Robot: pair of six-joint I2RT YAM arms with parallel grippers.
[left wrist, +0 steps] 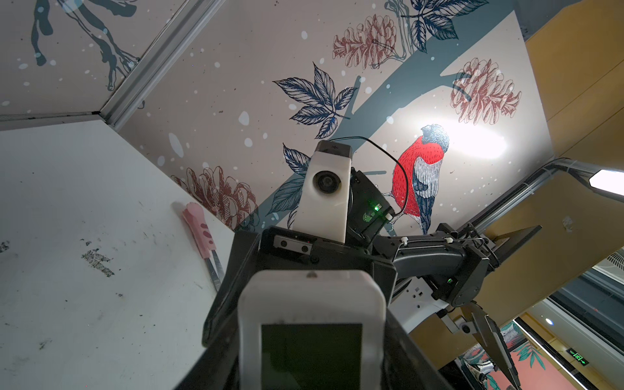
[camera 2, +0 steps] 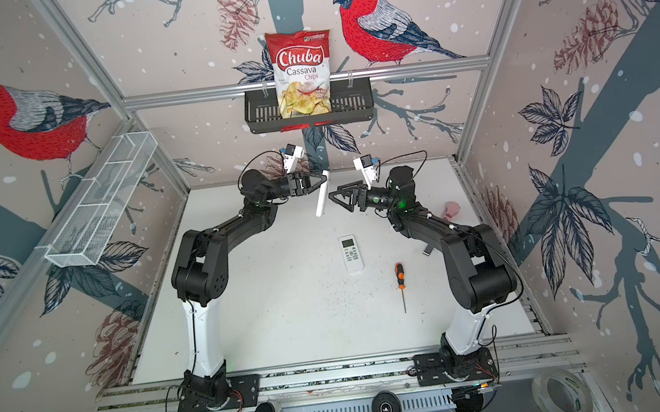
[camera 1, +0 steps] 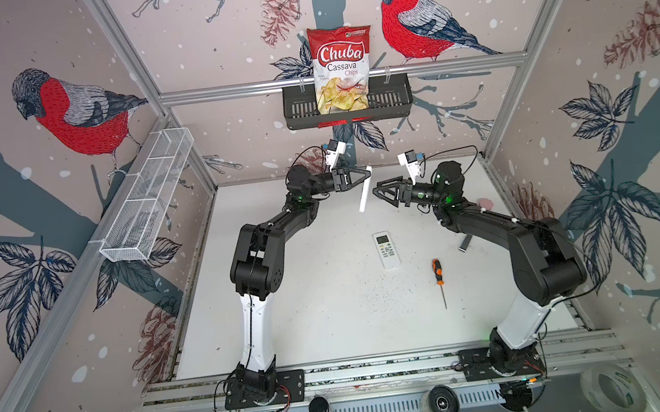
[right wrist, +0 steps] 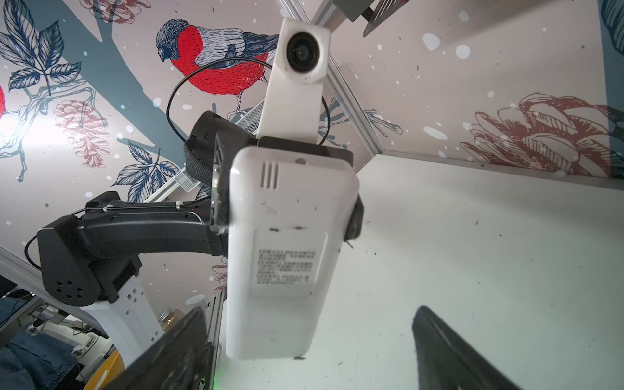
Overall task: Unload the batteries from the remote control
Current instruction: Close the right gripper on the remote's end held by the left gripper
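L hand (camera 1: 367, 174) clamped, R hand (camera 1: 377, 192) spread wide, both raised, facing

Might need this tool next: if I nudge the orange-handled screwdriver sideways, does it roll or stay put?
The orange-handled screwdriver has a rounded handle and thin shaft lying flat on the smooth white table, so it probably rolls. It looks rigid; the thick handle is likely heavier, so grip there.
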